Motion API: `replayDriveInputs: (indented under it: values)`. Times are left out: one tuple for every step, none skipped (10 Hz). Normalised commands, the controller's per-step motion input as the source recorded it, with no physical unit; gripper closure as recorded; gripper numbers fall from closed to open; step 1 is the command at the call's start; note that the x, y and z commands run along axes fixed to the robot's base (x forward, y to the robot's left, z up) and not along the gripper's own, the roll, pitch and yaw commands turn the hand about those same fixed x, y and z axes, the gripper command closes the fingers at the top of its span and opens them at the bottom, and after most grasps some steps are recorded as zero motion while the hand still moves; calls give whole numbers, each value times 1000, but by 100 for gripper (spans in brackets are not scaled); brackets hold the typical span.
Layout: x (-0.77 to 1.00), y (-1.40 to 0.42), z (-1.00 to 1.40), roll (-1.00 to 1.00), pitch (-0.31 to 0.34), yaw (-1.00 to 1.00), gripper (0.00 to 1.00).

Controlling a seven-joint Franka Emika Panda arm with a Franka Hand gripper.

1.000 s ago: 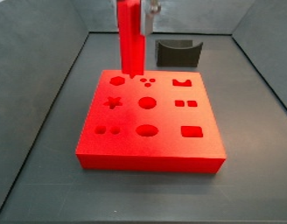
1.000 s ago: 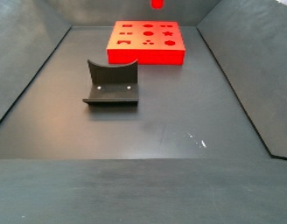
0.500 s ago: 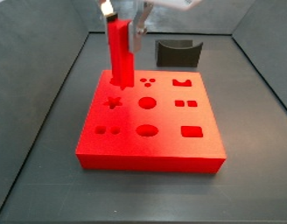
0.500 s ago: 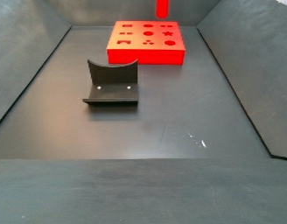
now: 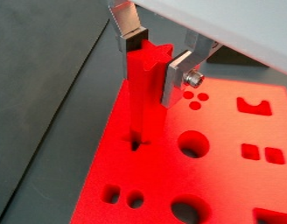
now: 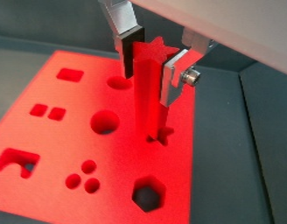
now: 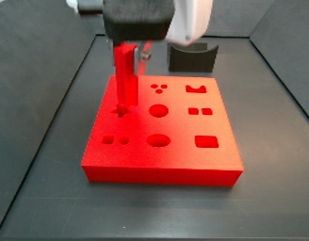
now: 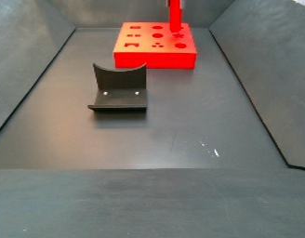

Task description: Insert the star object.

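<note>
My gripper (image 5: 154, 59) is shut on the star object (image 5: 139, 101), a long red peg with a star-shaped top, and holds it upright over the flat red block (image 5: 227, 179). The silver fingers (image 6: 175, 77) clamp the peg's upper end in both wrist views. The peg's (image 6: 149, 92) lower tip hovers just above the star hole (image 6: 164, 137), whose points show around it. In a side view the gripper (image 7: 128, 52) is above the block's (image 7: 180, 128) left side, with the peg (image 7: 123, 80) reaching down toward the star hole (image 7: 121, 112).
The block has several other shaped holes, among them a round one (image 7: 158, 111) and a hexagon (image 6: 150, 194). The dark fixture (image 7: 191, 56) stands behind the block; it also shows in a side view (image 8: 118, 88), nearer than the block (image 8: 155, 61). Grey bin walls surround the floor.
The gripper has carried the peg from over the block's back row toward the star hole and lowered it, so its tip is now just above that hole.
</note>
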Motion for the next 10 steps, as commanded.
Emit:
replayDriveInputs:
  values:
    - [-100,0,-271,39,44,-51,100]
    - [-226,0,-37,-34,-60,0,100]
    - [-183,0,0,-129,-179,126,100]
    - [-220,0,0,-216,-267,60,100]
    - [-91,0,-120,-179,-259,69,100]
    - [0,0,-206,-127,-243,66,100]
    - [-46,0,-300,-71,-217,34,100]
    - [-69,0,-320,-40,-199,54,100]
    - [0,-86,-380,31,-137,0,100]
    - [20,-149,-489,263,0,0,100]
